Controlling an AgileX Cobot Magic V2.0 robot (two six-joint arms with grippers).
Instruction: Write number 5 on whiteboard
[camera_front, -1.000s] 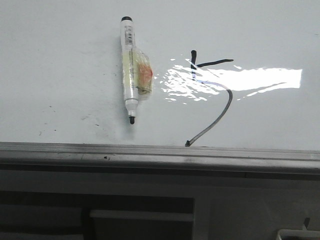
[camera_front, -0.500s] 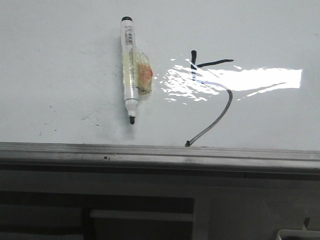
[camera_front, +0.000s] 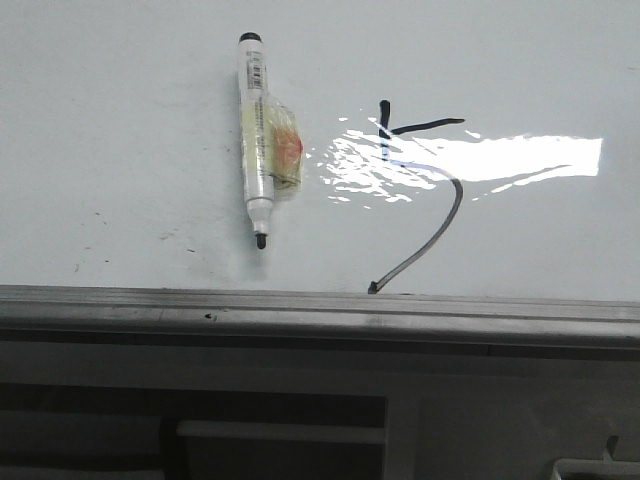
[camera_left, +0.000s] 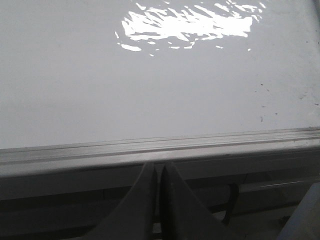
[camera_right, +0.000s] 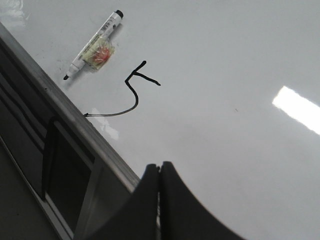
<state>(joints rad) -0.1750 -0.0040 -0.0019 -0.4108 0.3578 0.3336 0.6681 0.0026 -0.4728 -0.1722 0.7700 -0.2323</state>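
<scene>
Nothing on the board (camera_front: 120, 110) has moved since the earlier frames; only the view shifts slightly. Marker (camera_front: 262, 140) lies uncapped left of the 5 (camera_front: 420, 190), whose tail runs down to the near edge strip (camera_front: 300, 303). Left gripper (camera_left: 159, 172) and right gripper (camera_right: 160, 172) are closed, empty, and off the board. Marker is likely light, stiff and slippery; grip it mid-barrel, at the taped wrap.
</scene>
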